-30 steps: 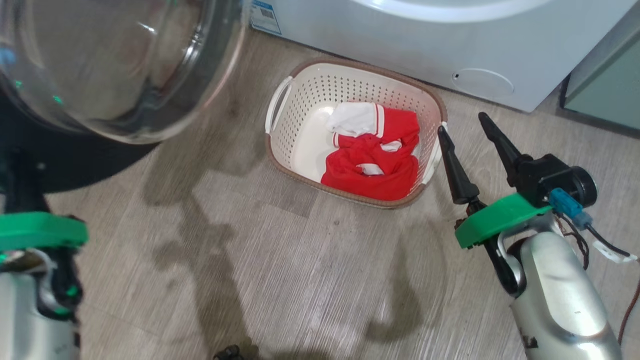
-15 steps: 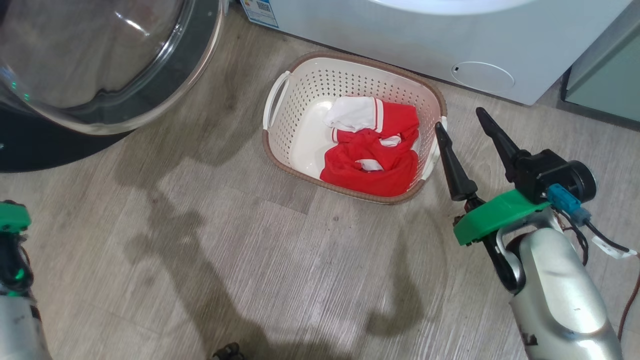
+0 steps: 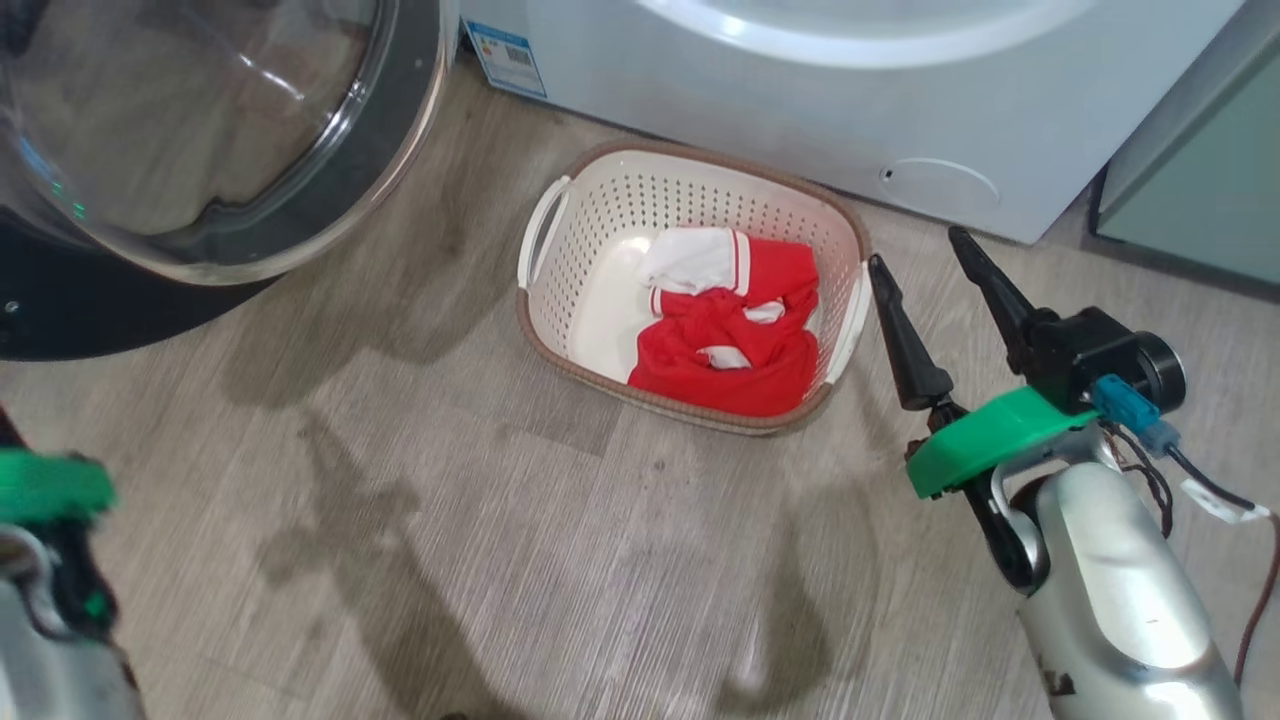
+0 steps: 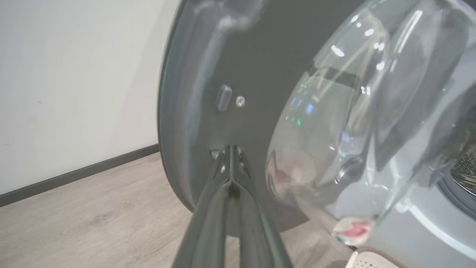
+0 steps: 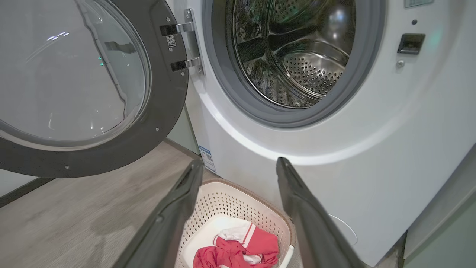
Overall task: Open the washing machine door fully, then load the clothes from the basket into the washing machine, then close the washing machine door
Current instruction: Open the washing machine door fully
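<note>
The washing machine door (image 3: 200,150) stands swung open at the upper left, black rim around a clear glass bowl. The washing machine (image 3: 800,120) shows its steel drum (image 5: 297,56) and grey gasket. Against its front stands the cream basket (image 3: 690,180) with the red and white clothes (image 3: 730,340) in its right half. My right gripper (image 3: 918,250) is open and empty just right of the basket; its own view has it (image 5: 240,162) above the basket. My left gripper (image 4: 231,147) is shut and empty, tips close to the door (image 4: 230,74) rim's inner face; contact unclear.
A pale green cabinet (image 3: 1200,180) flanks the machine on the right. Left of the door runs a white wall with a dark skirting (image 4: 74,175). Wood floor (image 3: 500,520) lies open in front of the basket. My left wrist's green collar (image 3: 50,485) sits at the lower left.
The head view has shifted a little. My left wrist is still at the lower left edge. The right gripper stays open beside the basket.
</note>
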